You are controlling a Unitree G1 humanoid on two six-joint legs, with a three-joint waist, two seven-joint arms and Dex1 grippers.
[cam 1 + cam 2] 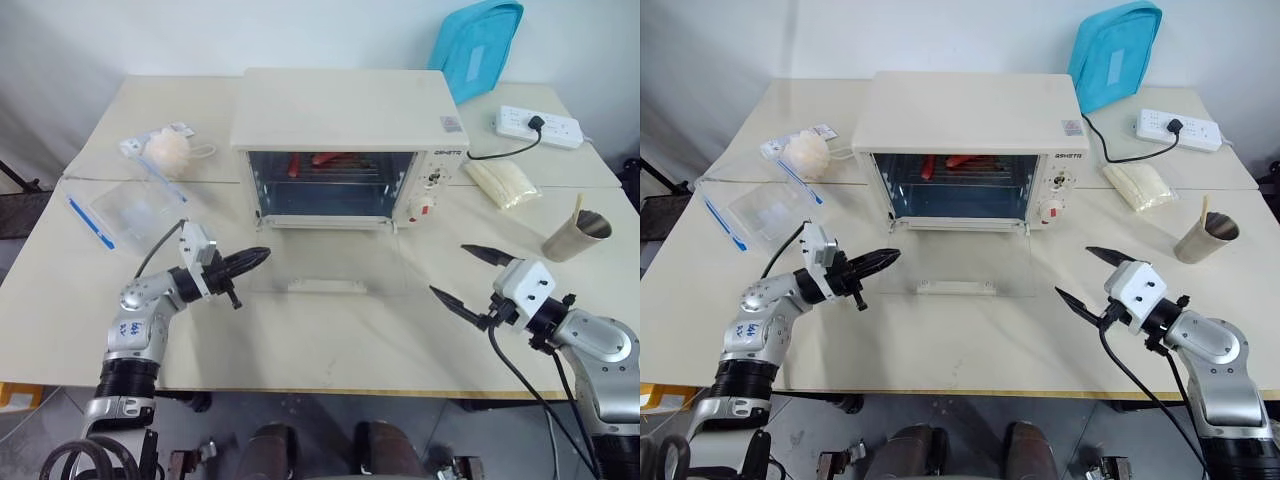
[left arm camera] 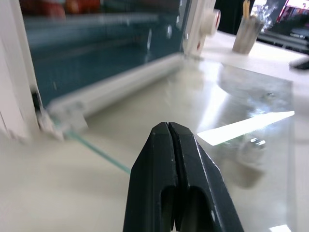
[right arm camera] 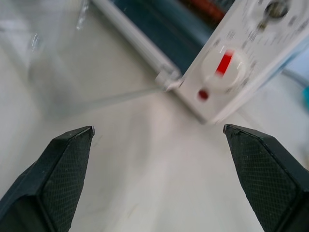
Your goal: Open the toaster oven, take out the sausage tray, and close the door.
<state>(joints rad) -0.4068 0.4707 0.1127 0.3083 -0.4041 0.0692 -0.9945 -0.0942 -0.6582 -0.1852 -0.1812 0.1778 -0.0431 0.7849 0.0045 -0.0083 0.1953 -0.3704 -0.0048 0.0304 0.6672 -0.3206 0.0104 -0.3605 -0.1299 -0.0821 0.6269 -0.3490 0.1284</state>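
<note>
The cream-white toaster oven stands at the middle of the table. Its glass door hangs fully open, lying flat over the tabletop with the bar handle nearest me. Inside, on an upper level, sits the sausage tray with red sausages on it; most of the tray is hidden by the oven's frame. My left gripper is shut and empty, its tip level at the door's left edge. To the right of the door, my right gripper stands wide open and empty, pointing at the oven's knob side.
A clear plastic box with blue edges and a pale puff lie at the left. At the right are a metal cup with a stick, a white packet, a power strip and a blue bag.
</note>
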